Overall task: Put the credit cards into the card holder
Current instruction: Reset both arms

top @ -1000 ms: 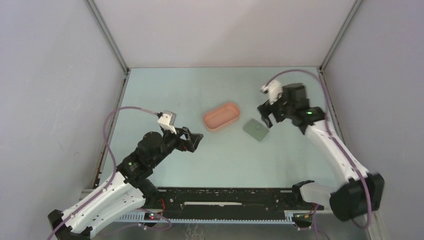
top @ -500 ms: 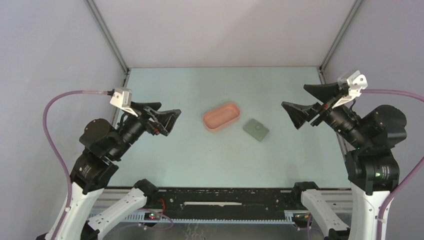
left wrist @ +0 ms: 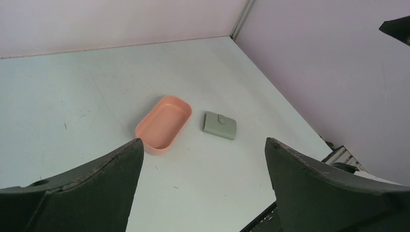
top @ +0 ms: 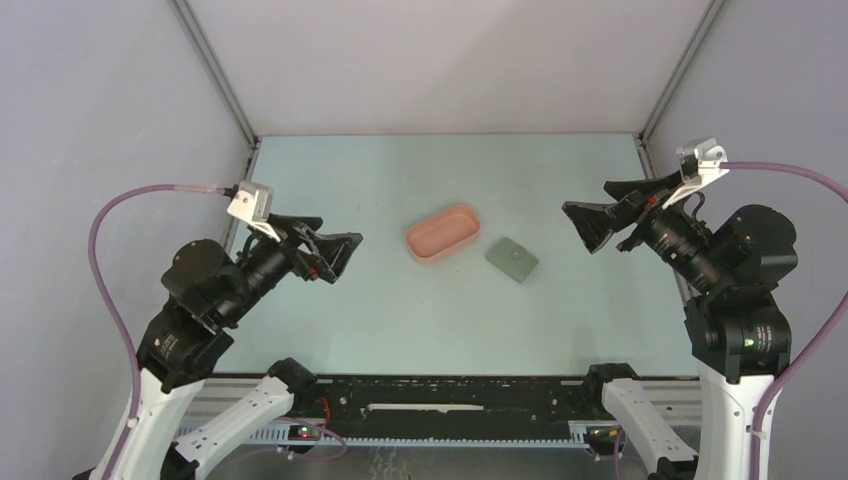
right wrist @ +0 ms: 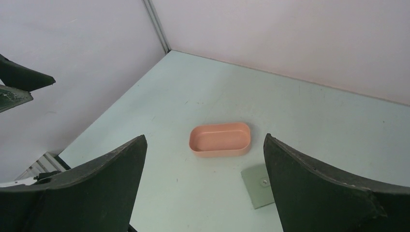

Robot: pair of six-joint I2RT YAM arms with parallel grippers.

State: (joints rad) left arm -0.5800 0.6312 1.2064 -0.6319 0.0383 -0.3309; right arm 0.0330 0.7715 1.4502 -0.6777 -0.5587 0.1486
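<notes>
On the table (top: 400, 320) lies one card holder (top: 512, 260) — beside one pink tray (top: 452, 246).

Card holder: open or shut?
Shut. The card holder lies folded flat, tab over its front, no inner side showing.

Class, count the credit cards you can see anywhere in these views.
0. The pink tray shows only its bare floor, and none lie on the table. The card holder beside the tray is folded shut, so cards may be hidden inside it.
</notes>
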